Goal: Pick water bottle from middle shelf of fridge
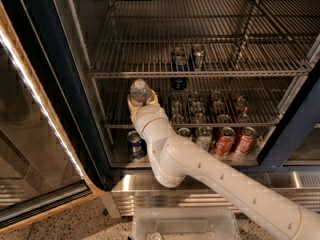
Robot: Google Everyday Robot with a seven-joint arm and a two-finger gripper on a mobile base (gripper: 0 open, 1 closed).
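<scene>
Gripper (142, 102) at the left front of the middle shelf (116, 120), inside the open fridge (55, 79). Jaws look clamped on the water bottle (140, 90), one on either side of its lower body. Its shoulders and cap stand upright above them. Cans (197, 106) sit further right, apart from it. Bottle probably light: thin ribbed plastic, dents if squeezed hard, likely cold and slick. Best hold is mid-body across the ribs, not the tapering shoulder.

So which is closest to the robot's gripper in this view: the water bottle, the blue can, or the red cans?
1. Water bottle, held in the gripper, left side.
2. Blue can, just below, bottom-left.
3. Red cans, bottom-right.
</scene>
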